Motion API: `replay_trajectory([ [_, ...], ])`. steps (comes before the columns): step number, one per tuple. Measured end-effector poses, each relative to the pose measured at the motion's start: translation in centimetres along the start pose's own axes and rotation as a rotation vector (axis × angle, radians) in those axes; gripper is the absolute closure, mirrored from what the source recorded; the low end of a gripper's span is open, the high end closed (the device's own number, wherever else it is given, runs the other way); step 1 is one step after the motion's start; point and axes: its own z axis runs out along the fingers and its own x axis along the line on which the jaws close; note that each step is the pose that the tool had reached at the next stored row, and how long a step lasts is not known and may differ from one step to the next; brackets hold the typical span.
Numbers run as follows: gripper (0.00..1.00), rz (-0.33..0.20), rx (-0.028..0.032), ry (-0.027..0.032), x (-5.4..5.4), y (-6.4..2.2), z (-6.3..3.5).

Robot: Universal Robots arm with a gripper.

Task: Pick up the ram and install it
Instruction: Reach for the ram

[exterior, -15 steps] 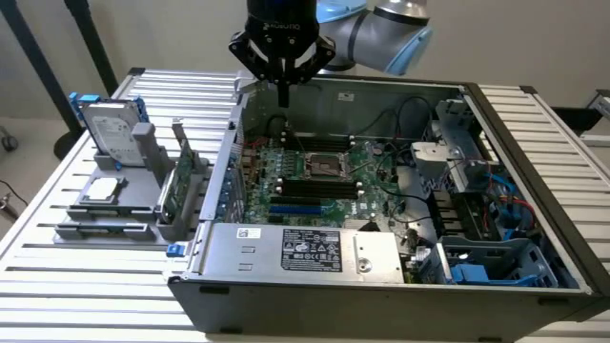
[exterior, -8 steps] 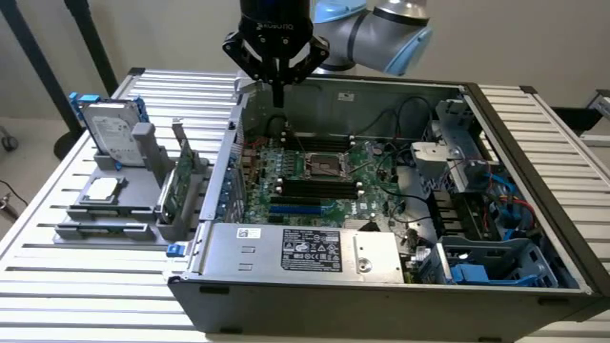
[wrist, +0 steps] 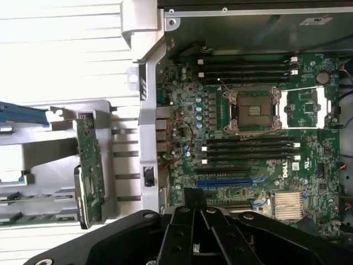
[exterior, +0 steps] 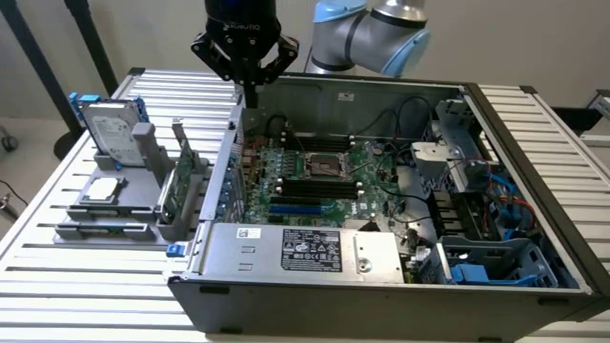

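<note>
Hanging over the rear wall [exterior: 381,89] of the open computer case [exterior: 548,236], in the upper middle of the exterior view, the jaws of the arm [exterior: 372,32] are pressed together, and I see nothing between them. The ram I cannot pick out with certainty. The black memory slots [exterior: 319,189] on the motherboard [exterior: 376,187] all look empty. In the parts holder [exterior: 105,214] at the exterior view's left I recognise a hard drive [exterior: 110,132], a square processor chip [exterior: 103,189] and a green card [exterior: 171,193] with a metal bracket, but no clear memory stick.

Several things can go wrong from this position. Jaws that go down closed cannot take a thin stick; they would only push it or knock it over. The green card stands upright beside the case and has a similar colour, so it can be taken by mistake. The jaws seem close to the corner of the case, so a sideways move at this height may hit the metal. Inside the case, black cables [exterior: 410,114] run near the slots and could catch, and a tilted stick would not seat in its slot.
</note>
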Motion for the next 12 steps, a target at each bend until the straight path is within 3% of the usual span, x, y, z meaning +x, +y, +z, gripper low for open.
replay_trajectory([
  [12,0.89,0.0,0.0,0.0,5.4,-0.67,0.21],
])
